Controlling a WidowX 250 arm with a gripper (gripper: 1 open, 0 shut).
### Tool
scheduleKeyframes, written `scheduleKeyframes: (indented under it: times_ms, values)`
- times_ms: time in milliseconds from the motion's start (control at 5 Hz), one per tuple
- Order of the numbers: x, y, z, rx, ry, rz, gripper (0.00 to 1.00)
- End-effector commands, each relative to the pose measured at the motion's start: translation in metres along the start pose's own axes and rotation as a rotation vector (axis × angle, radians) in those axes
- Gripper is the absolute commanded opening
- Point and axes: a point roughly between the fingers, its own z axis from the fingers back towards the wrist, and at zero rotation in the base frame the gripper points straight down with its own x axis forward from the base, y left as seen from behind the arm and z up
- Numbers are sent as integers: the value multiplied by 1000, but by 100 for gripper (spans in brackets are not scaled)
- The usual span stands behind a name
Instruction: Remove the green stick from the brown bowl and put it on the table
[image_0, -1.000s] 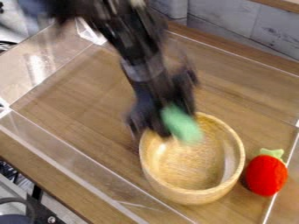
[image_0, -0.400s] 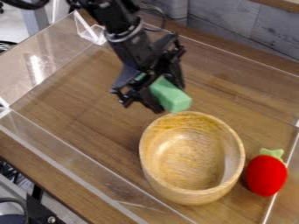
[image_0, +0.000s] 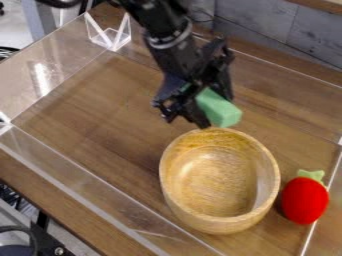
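Your workspace is a wood-grain table (image_0: 94, 120) inside clear acrylic walls (image_0: 60, 55); you can read no writing anywhere. Your gripper (image_0: 201, 105) holds the green stick (image_0: 217, 108) between its jaws, above and just behind the brown bowl (image_0: 219, 178). A red strawberry toy (image_0: 303, 198) lies just right of the bowl.

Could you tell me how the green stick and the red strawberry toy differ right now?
The green stick is a mint-green, boxy block; the red strawberry toy is rounded and red with a green top. The stick is held above the table in the gripper jaws, beyond the brown bowl; the toy rests on the table beside the bowl. Both are outside the bowl.
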Motion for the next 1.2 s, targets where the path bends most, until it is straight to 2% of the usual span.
scheduleKeyframes:
  times_ms: [0, 400, 1000]
  values:
    - [-4, -6, -9, -23, 2, -43, 0]
    - [-31, -5, -14, -66, -46, 93, 0]
    - [-49, -9, -12, -55, -38, 72, 0]
